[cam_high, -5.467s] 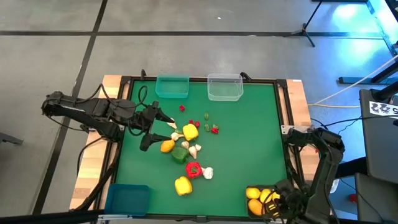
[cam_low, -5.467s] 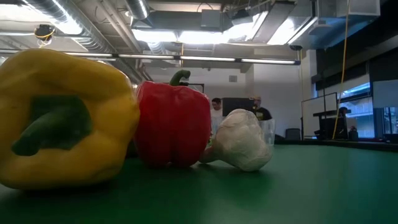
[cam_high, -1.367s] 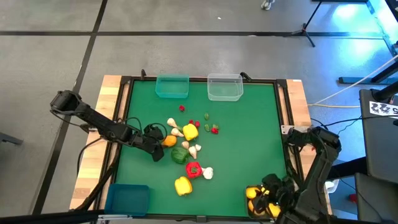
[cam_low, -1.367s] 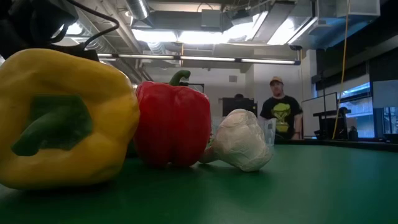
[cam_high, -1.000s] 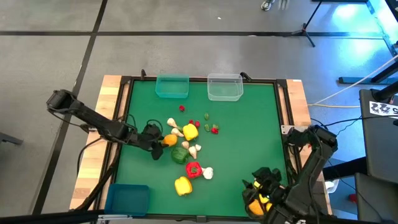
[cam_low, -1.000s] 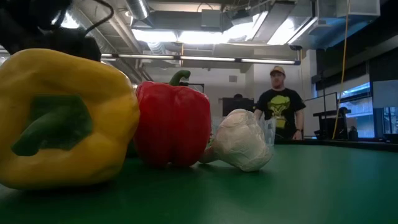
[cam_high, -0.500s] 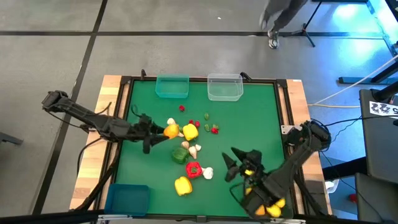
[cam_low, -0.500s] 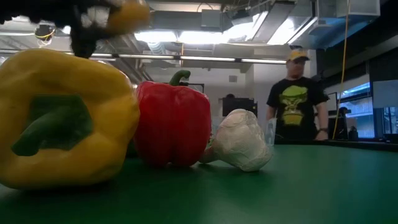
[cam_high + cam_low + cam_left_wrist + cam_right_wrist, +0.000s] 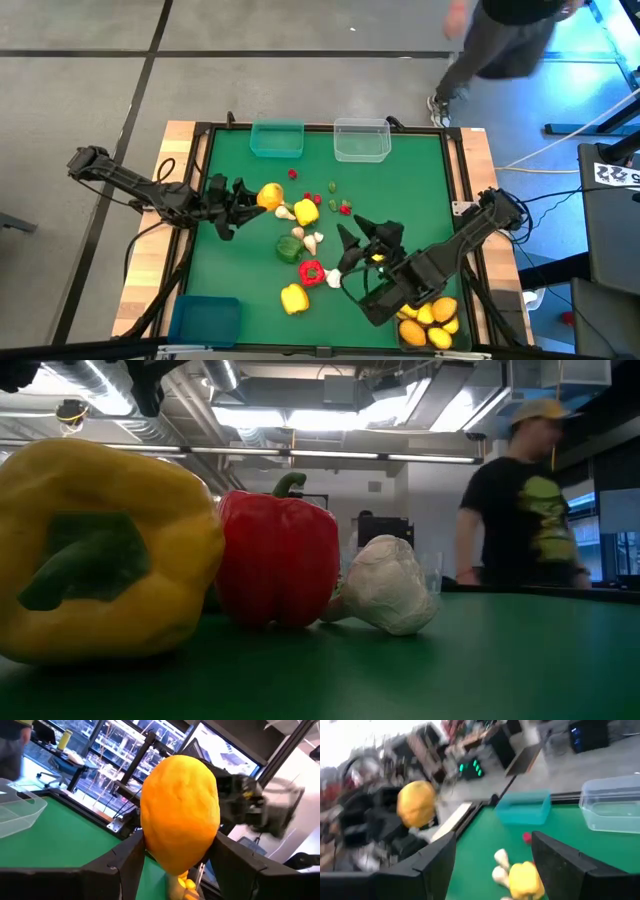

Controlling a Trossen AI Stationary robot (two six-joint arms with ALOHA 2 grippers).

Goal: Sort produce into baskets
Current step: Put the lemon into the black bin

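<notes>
Overhead, four bins sat at the green mat's (image 9: pixel 420 190) corners: a translucent teal bin (image 9: pixel 276 139) and a clear bin (image 9: pixel 361 140) side by side at the far edge, an opaque blue bin (image 9: pixel 204 320) at the near left, and a dark bin (image 9: pixel 430 325) at the near right holding several yellow and orange citrus, partly hidden by the right arm.

Loose produce lay in a cluster mid-mat. Two yellow peppers showed, one (image 9: pixel 306 211) farther back and one (image 9: pixel 294 297) nearer, plus one red pepper (image 9: pixel 311 272) and one green pepper (image 9: pixel 288 249). Several white garlic bulbs (image 9: pixel 312 239) lay among them, lumpy and pale; I could not count them exactly. Tiny red and green pieces (image 9: pixel 334 197) were scattered toward the far bins.

At table level, the near yellow pepper, the glossy red pepper and one ridged garlic bulb (image 9: pixel 385 585) stood touching in a row.

Next, the left gripper (image 9: pixel 258 197) was raised over the mat's left side, its dark fingers closed on a smooth, egg-shaped orange citrus (image 9: pixel 180 817).

Across from it, the right gripper (image 9: pixel 352 250) reached over the mat near the red pepper, fingers partly open and holding nothing.

Beyond the far edge, a person in a dark shirt (image 9: pixel 525 500) stood by the table.
</notes>
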